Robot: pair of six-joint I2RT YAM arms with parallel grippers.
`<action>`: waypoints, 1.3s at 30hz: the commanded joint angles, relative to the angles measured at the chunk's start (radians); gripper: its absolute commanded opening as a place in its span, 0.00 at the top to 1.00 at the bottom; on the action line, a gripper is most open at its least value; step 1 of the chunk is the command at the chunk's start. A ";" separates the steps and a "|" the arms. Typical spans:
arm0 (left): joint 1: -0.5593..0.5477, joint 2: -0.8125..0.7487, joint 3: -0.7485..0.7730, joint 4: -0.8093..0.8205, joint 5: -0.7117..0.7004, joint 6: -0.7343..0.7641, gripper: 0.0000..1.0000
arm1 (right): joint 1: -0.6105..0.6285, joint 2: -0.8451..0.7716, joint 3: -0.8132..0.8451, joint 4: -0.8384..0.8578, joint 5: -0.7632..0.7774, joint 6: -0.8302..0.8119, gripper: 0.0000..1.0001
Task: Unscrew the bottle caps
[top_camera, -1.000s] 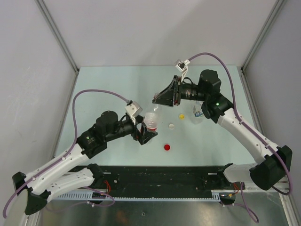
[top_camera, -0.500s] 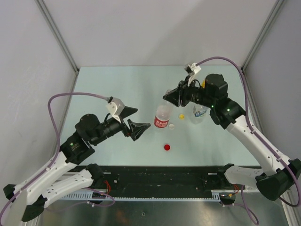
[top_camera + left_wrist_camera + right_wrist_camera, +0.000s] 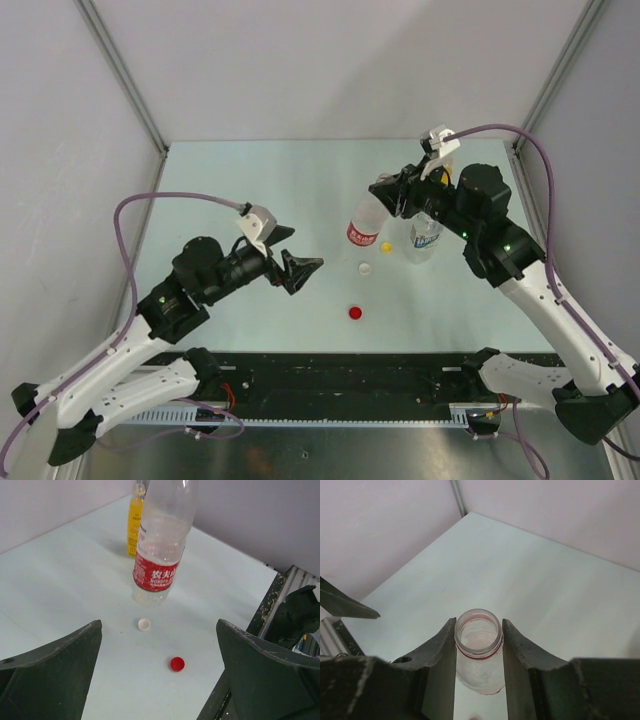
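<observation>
The red-white-label bottle (image 3: 362, 232) has no cap on, and its open mouth (image 3: 478, 628) shows in the right wrist view. My right gripper (image 3: 386, 196) is shut on its neck, one finger (image 3: 440, 650) on each side. The bottle leans, its base toward the table's middle. My left gripper (image 3: 300, 266) is open and holds nothing, well left of the bottle (image 3: 157, 555). Three loose caps lie on the table: red (image 3: 354, 313), white (image 3: 365, 268) and yellow (image 3: 386, 246). The left wrist view shows the white cap (image 3: 144, 624) and the red cap (image 3: 177, 664) ahead of the left gripper (image 3: 159, 628).
A blue-white-label bottle (image 3: 425, 236) stands just right of the held one, under the right arm. A bottle of yellow-orange liquid (image 3: 135, 522) stands behind the held bottle. Grey walls enclose the table on three sides. A black rail (image 3: 350, 385) runs along the near edge.
My left gripper stayed open and rose a little, away from the red-white-label bottle. My right gripper moved the bottle by its neck to the right and farther back.
</observation>
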 commanded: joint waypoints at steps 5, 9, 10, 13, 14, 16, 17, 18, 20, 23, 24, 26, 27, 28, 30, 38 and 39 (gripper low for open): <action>0.000 0.076 0.042 0.034 0.006 0.054 0.00 | 0.005 -0.014 0.005 0.064 0.093 -0.050 1.00; 0.000 0.118 0.042 0.034 0.005 0.054 0.01 | -0.001 0.018 0.005 0.086 0.094 -0.040 1.00; 0.000 0.126 0.042 0.034 0.001 0.054 0.01 | -0.004 0.026 0.005 0.094 0.092 -0.037 1.00; 0.002 0.165 0.039 0.034 -0.020 0.050 0.01 | -0.021 0.052 0.005 0.118 0.078 -0.029 1.00; 0.001 0.184 0.040 0.034 -0.029 0.047 0.01 | -0.030 0.063 0.005 0.125 0.072 -0.023 1.00; 0.003 0.222 0.043 0.032 -0.033 0.040 0.01 | -0.051 0.086 0.005 0.141 0.053 -0.009 1.00; 0.004 0.242 0.045 0.032 -0.030 0.035 0.00 | -0.063 0.100 0.005 0.148 0.039 0.000 1.00; 0.005 0.261 0.047 0.032 -0.028 0.029 0.00 | -0.077 0.112 0.005 0.156 0.025 0.012 1.00; 0.013 0.299 0.051 0.034 -0.022 0.010 0.01 | -0.106 0.139 0.005 0.178 -0.006 0.039 1.00; 0.047 0.367 0.057 0.033 0.012 -0.021 0.01 | -0.149 0.181 0.005 0.213 -0.040 0.083 1.00; 0.065 0.390 0.059 0.033 0.034 -0.033 0.01 | -0.161 0.194 0.005 0.222 -0.047 0.093 1.00; 0.105 0.430 0.064 0.032 0.086 -0.060 0.01 | -0.175 0.217 0.005 0.229 -0.048 0.101 1.00; 0.131 0.447 0.067 0.032 0.113 -0.077 0.01 | -0.181 0.231 0.005 0.248 -0.042 0.102 1.00; 0.157 0.461 0.070 0.032 0.146 -0.098 0.00 | -0.187 0.242 0.005 0.261 -0.035 0.101 1.00; 0.213 0.481 0.075 0.034 0.205 -0.136 0.00 | -0.199 0.272 0.006 0.278 -0.014 0.106 1.00; 0.399 0.492 0.076 0.034 0.328 -0.207 0.00 | -0.218 0.378 0.006 0.361 0.095 0.109 1.00; 0.414 0.490 0.075 0.034 0.336 -0.211 0.01 | -0.219 0.393 0.006 0.379 0.108 0.102 1.00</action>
